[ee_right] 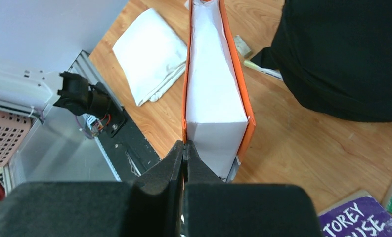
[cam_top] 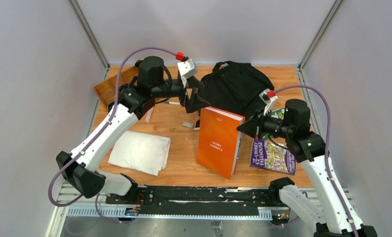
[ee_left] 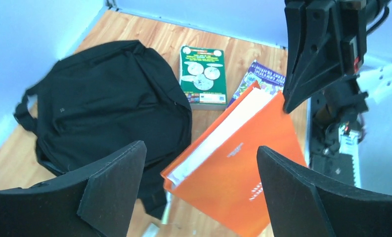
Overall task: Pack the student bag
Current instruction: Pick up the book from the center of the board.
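Note:
The student bag [cam_top: 236, 86] is a black backpack lying closed at the back centre of the table; it also shows in the left wrist view [ee_left: 109, 113] and the right wrist view [ee_right: 347, 54]. An orange book [cam_top: 219, 140] stands on edge in front of it, tilted. My right gripper [cam_top: 243, 128] is shut on the book's orange cover [ee_right: 185, 143], with the white pages [ee_right: 213, 98] beside the fingers. My left gripper [cam_top: 194, 98] is open and empty, hovering above the bag's left edge and the orange book [ee_left: 238, 158].
A folded white cloth [cam_top: 140, 151] lies front left. A wooden tray [cam_top: 115, 84] sits back left. A purple book [cam_top: 273, 157] and a green book [ee_left: 203, 76] lie right of the bag. Small items, a pen among them [ee_right: 263, 69], lie by the bag.

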You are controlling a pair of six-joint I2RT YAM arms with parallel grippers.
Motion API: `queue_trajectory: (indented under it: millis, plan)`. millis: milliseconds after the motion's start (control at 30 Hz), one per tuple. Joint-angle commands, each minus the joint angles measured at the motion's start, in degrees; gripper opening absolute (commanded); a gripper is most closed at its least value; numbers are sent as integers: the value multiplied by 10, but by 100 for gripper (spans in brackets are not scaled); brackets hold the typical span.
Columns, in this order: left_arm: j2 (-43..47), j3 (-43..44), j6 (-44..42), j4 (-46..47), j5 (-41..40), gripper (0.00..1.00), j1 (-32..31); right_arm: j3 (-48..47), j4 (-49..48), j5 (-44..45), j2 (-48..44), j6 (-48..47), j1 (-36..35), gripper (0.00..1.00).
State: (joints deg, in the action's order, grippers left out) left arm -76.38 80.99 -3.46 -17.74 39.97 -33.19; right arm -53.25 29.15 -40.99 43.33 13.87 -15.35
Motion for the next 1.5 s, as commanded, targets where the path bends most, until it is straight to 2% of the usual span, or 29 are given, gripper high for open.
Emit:
queue_trajectory:
  millis: [0, 100, 267, 400, 567, 767, 900, 1133, 1367, 1467]
  plan:
    - [-44, 91, -160, -137, 71, 92, -4, -34, -8, -87, 10, -38, 5, 0]
    - [-77, 131, -201, -196, 98, 92, -6, -44, 2, -102, 23, -53, 5, 0]
    - [-103, 141, -229, -211, 104, 99, -31, -57, 6, -121, 39, -69, 5, 0]
    - [-143, 171, -245, -254, 110, 100, -40, -62, 6, -141, 48, -74, 5, 0]
    - [-181, 204, -220, -292, 118, 100, -40, -64, 9, -183, 58, -82, 4, 0]
    - [-217, 222, -178, -320, 140, 100, -47, -72, 14, -195, 73, -93, 0, 0]
    - [-265, 273, -153, -394, 170, 97, -48, -69, 11, -193, 79, -96, -3, 0]
    - [-288, 260, -139, -396, 166, 95, -84, -69, 1, -192, 85, -96, -10, 0]
    - [-292, 252, -148, -398, 204, 77, -86, -68, -1, -186, 90, -97, -12, 0]
    - [-282, 236, -156, -398, 209, 62, -86, -68, -6, -177, 90, -95, -12, 0]
